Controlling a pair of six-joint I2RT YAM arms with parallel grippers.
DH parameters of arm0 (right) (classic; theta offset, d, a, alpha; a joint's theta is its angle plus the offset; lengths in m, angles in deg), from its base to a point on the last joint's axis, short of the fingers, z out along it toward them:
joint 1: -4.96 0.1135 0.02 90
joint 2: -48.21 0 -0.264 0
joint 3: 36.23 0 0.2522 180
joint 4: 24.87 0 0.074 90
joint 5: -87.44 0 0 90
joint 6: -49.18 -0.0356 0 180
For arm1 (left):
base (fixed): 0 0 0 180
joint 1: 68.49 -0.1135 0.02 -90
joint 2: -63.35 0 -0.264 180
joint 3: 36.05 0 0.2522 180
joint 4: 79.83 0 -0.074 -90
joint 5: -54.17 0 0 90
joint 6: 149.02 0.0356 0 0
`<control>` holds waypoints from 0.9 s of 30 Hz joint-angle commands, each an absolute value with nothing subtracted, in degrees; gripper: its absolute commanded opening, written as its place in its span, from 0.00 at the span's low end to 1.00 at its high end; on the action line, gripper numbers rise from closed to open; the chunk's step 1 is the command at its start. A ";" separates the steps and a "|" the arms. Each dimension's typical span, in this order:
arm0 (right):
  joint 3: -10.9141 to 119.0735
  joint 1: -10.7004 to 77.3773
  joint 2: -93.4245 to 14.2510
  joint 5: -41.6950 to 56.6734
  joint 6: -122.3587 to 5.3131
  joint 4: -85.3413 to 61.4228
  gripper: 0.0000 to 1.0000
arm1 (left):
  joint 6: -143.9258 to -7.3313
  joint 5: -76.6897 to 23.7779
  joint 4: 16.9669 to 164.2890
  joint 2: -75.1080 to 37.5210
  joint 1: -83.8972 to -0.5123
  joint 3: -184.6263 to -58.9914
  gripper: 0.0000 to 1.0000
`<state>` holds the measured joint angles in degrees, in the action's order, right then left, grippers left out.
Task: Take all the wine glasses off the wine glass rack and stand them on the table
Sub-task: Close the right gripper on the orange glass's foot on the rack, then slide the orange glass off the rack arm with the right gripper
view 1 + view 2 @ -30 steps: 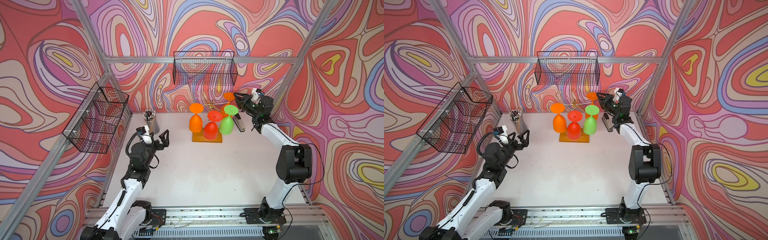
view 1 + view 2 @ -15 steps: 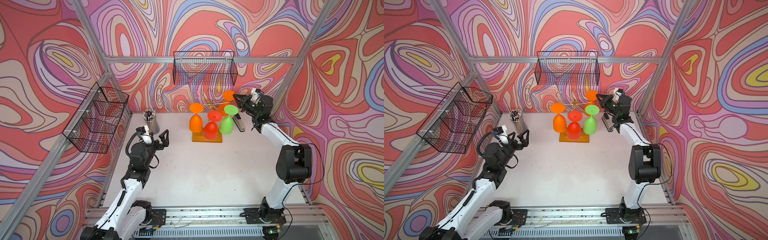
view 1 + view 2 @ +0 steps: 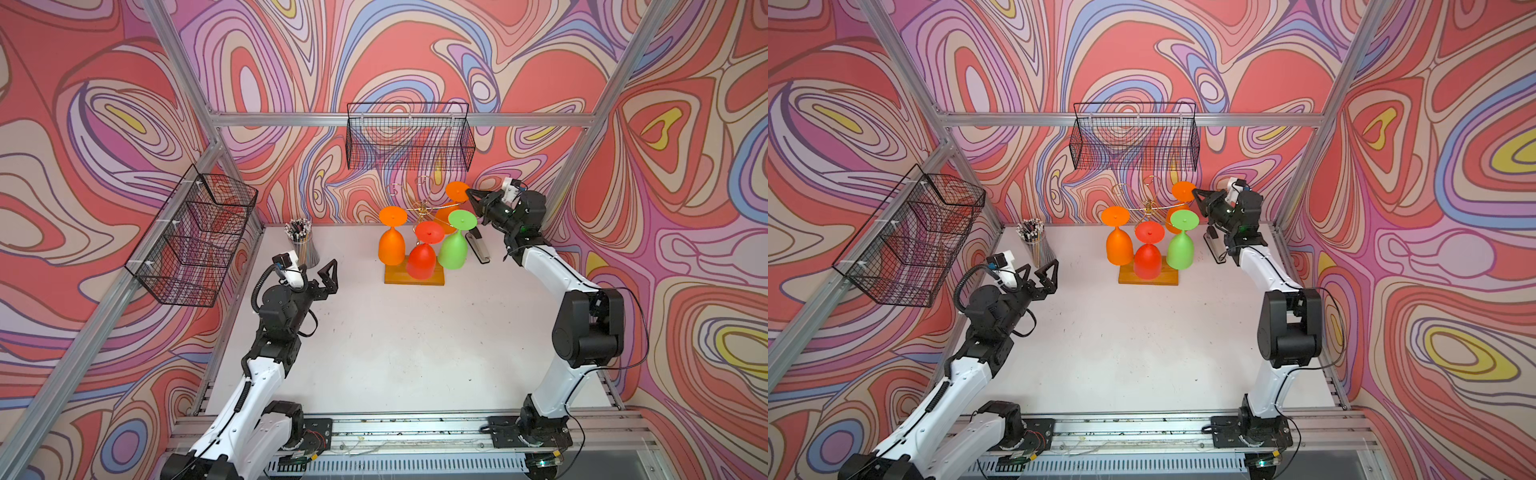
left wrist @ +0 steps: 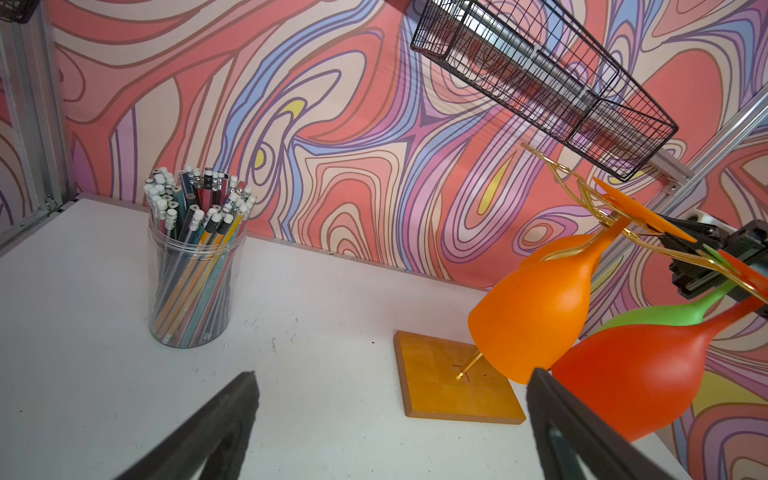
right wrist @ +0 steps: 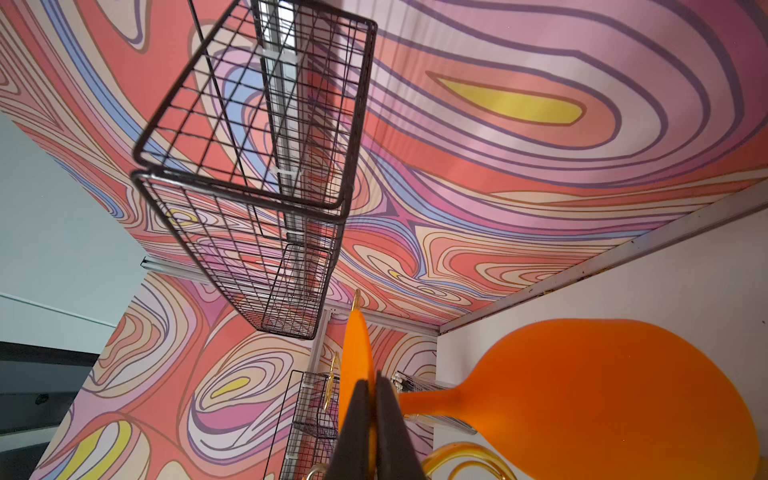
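1 rear orange wine glass (image 3: pixel 456 192), tabletop back edge: right end effector (image 5: pixel 370 386) pinches its foot; left end effector (image 3: pixel 319 277) open. You slide it along wine glass rack (image 3: pixel 395 276) arm, level, w/o jerks.

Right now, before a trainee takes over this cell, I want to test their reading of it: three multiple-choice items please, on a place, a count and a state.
1. Where is the pencil jar? A) on the table, back left B) in a wall basket C) on the table, front right
2. How many glasses hang on the wine glass rack? A) two B) four C) six
3. The right gripper is: A) open B) shut on the foot of the rear orange glass C) shut on a stapler
1 A: by the back wall. 2 B: left orange glass, red glass, green glass, plus the rear one. 3 B: the right wrist view shows jaws pinching the orange disc.
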<state>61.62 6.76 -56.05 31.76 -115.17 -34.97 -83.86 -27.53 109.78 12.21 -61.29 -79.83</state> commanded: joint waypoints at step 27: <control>55.53 4.96 -44.82 34.83 -115.36 -32.17 0.00 | -83.02 -28.32 109.28 13.06 -61.02 -79.91 1.00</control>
<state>55.87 5.27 -47.03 33.51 -116.46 -32.78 -83.64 -27.79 109.50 12.28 -61.29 -79.83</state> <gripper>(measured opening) 0.049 0.998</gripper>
